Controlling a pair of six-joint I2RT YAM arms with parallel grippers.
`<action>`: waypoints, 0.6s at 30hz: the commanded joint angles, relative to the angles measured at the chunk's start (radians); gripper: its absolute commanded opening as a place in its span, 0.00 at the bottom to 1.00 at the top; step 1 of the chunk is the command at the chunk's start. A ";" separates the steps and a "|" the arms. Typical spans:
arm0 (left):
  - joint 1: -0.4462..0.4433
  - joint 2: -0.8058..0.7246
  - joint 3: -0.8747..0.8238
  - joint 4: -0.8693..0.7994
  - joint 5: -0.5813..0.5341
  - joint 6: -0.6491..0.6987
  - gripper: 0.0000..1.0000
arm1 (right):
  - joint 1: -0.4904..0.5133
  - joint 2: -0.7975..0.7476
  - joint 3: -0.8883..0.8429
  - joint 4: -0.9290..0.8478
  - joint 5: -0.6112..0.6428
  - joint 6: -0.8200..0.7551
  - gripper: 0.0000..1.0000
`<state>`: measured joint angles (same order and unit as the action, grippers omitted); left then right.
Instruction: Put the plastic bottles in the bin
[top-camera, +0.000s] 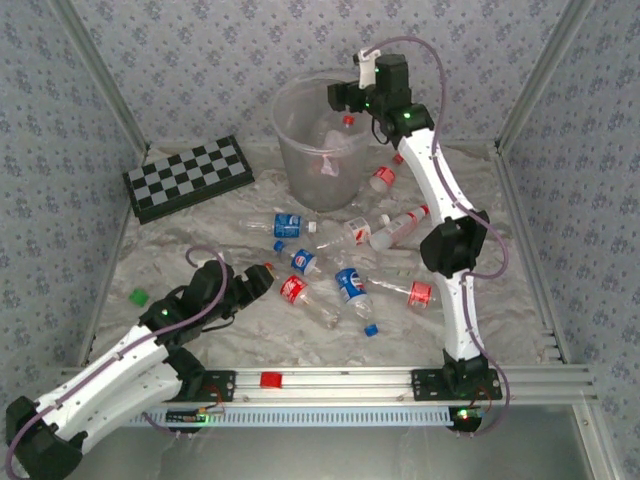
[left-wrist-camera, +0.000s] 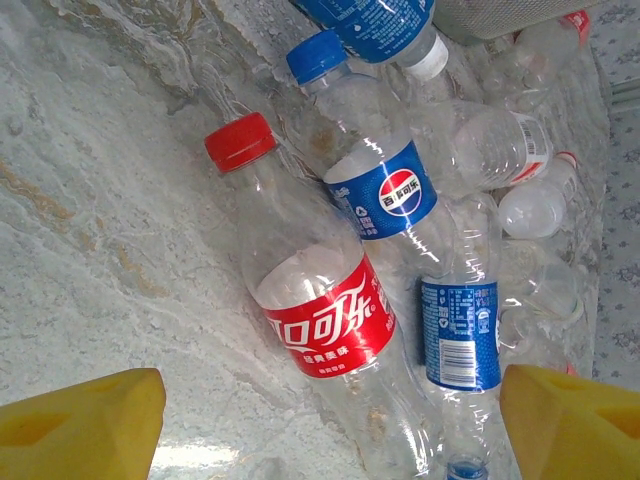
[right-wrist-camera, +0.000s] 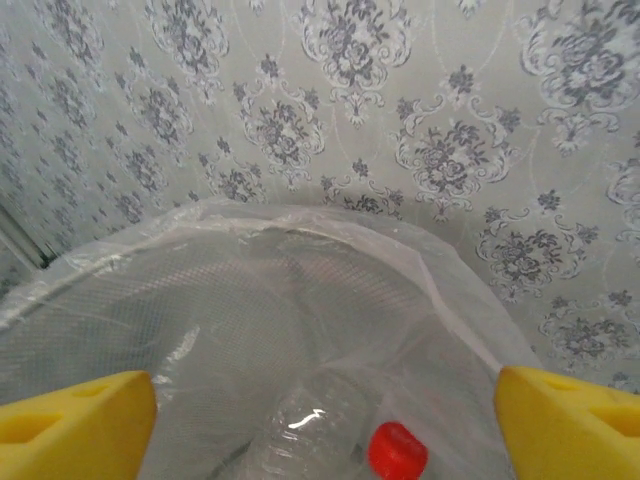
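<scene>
While the right gripper (right-wrist-camera: 322, 425) hangs wide open above the bin (top-camera: 300, 150), a red-capped bottle (right-wrist-camera: 305, 410) sits inside, maybe mid-drop. The left gripper (left-wrist-camera: 325, 425), jaws open too, hovers over the red-label cola bottle (left-wrist-camera: 325, 320). Next it needs to lower and close.

The tabletop (top-camera: 200, 240) has a grey-white marble pattern. The plastic bottles (top-camera: 352, 287) lie on their sides in the middle. The bin (top-camera: 300, 150) stands at the back. A chessboard (top-camera: 188, 178) lies to the left of it. A green cap (top-camera: 138, 296) sits near the left edge.
</scene>
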<state>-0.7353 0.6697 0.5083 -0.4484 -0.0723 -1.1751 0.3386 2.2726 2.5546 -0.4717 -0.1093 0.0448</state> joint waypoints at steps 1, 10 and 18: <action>-0.009 0.008 -0.008 0.005 -0.016 -0.037 0.87 | -0.005 -0.152 0.032 -0.073 0.057 -0.032 0.99; -0.305 0.115 -0.020 0.185 -0.253 -0.437 0.90 | -0.071 -0.492 -0.427 -0.220 0.117 0.084 1.00; -0.420 0.440 0.173 0.112 -0.263 -0.500 0.91 | -0.123 -0.877 -1.123 -0.085 0.122 0.255 1.00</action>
<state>-1.1362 1.0340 0.6228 -0.3431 -0.3294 -1.5887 0.2188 1.4506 1.5375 -0.5755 0.0055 0.2165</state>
